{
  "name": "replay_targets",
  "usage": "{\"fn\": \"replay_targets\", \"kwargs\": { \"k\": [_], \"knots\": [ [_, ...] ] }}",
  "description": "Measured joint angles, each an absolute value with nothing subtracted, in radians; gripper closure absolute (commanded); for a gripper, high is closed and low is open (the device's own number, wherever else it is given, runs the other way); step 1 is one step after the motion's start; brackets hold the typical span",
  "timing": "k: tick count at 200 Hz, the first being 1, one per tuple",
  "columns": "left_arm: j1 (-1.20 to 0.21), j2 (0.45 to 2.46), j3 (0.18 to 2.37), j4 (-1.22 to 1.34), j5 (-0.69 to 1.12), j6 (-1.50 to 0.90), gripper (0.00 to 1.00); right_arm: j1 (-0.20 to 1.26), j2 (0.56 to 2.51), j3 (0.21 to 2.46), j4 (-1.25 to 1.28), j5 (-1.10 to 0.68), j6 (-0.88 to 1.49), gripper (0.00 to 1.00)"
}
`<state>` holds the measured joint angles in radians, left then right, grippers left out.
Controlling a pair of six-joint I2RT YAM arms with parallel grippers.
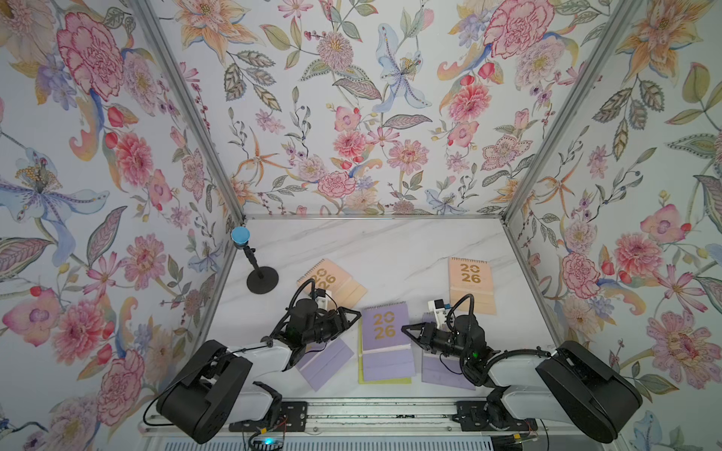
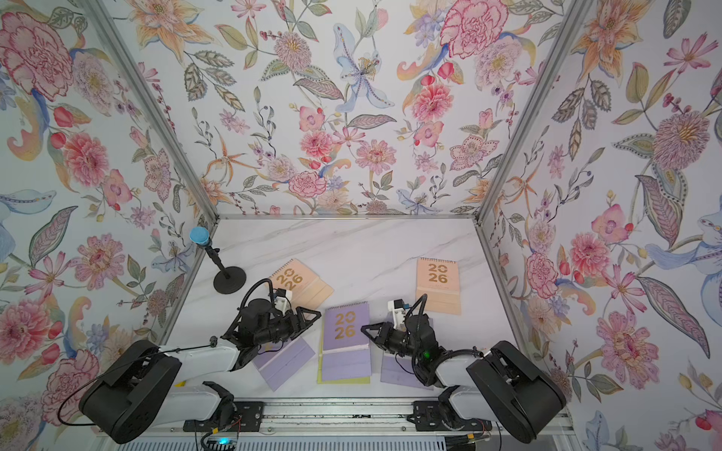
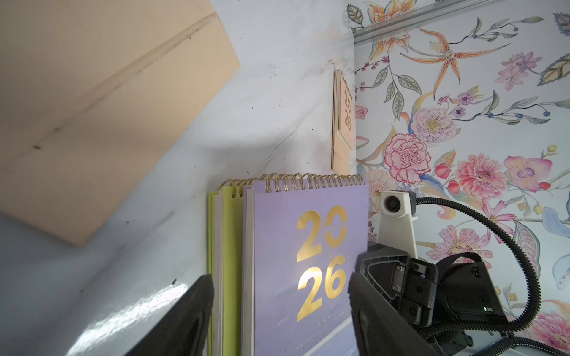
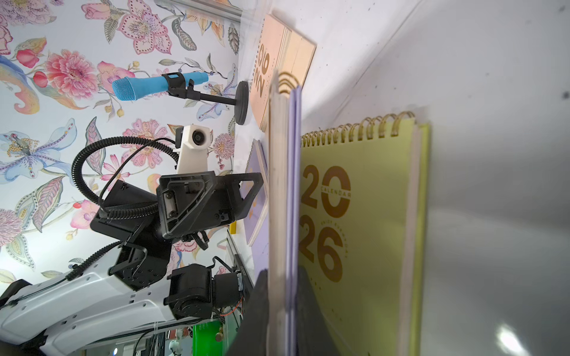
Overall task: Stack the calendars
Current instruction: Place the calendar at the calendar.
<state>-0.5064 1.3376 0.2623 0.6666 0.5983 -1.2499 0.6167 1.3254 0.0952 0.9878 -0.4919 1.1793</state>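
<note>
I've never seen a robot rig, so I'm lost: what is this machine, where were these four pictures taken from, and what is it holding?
Two robot arms work over a marble table. Two pictures look down from overhead; two come from wrist cameras. On it are two peach calendars, two lilac calendars by the arms, and a blue microphone. The right gripper is shut on the middle lilac calendar, over a yellow-green calendar. The left gripper stands open at their opposite edge.
</note>
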Motion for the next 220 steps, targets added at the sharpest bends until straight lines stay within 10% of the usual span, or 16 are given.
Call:
{"fn": "replay_targets", "kwargs": {
  "k": [220],
  "knots": [
    [-0.544,1.411,0.249,0.764,0.598,-1.291,0.23,0.668,1.525,0.095,1.202,-0.439,1.228,0.93]
  ]
}}
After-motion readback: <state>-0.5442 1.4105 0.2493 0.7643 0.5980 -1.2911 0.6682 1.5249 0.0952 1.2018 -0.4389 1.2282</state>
